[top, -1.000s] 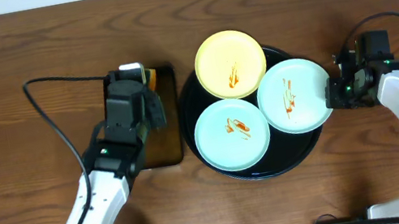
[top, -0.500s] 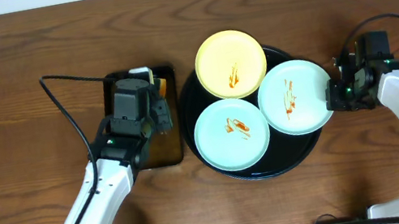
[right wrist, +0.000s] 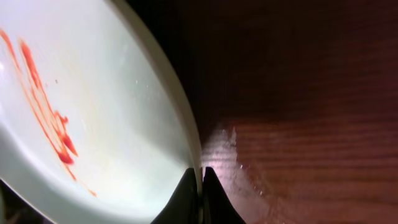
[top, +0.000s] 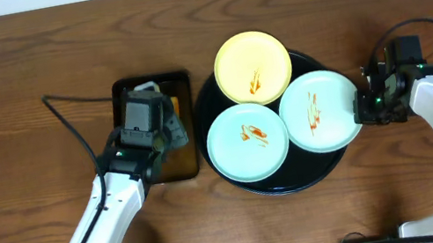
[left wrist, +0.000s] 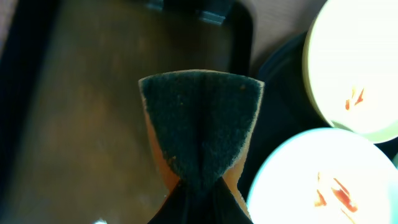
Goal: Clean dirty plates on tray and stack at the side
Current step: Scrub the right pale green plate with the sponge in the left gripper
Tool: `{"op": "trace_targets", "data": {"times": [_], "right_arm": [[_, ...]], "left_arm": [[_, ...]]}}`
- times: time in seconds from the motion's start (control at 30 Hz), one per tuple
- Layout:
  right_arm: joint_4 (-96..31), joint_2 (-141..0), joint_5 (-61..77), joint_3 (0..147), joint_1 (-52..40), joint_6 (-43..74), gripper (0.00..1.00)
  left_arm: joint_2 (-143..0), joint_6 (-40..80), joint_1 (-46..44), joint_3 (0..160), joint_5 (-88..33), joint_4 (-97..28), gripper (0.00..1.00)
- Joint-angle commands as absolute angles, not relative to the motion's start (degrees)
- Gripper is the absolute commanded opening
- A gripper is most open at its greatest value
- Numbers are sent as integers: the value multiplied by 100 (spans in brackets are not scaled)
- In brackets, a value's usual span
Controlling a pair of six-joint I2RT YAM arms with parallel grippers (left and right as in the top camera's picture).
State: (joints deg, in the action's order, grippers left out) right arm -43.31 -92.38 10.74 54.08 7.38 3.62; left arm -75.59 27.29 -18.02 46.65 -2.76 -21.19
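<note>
From above, the round tray (top: 288, 182) sits on the wooden worktop (top: 11, 68) with all three plates on it. The yellow plate (top: 253, 67) is at the back, overhanging the rim; the left blue plate (top: 247, 142) and the right blue plate (top: 317, 111) lie in front, edges touching. Each has orange-red smears. The left gripper (top: 169, 128) hangs over the rectangular tray (top: 147, 79), just left of the round tray. The right gripper (top: 364, 109) is at the outer right edge of the right blue plate.

In the left wrist view, the left gripper pinches a sponge (left wrist: 199, 124), dark scouring face up and folded inward along the middle, orange body below. It is over the brownish floor of the rectangular tray, with the yellow plate and left blue plate at the right.

In the right wrist view, the right gripper's jaws are closed thinly on the rim of the right blue plate, with red streaks on the plate's face and bare wood to the right.
</note>
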Motion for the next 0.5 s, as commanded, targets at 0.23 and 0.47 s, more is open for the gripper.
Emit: {"op": "trace_targets", "data": {"times": [0.23, 0.47], "right_arm": [[-4469, -9260, 1372, 5452, 628, 292, 1], [-4543, -9260, 1549, 5452, 611, 287, 1]], "left_arm": [[-7572, 3798, -1973, 4895, -1142, -1820, 7], [-7981, 3712, -2963, 4906, -1459, -574, 7]]}}
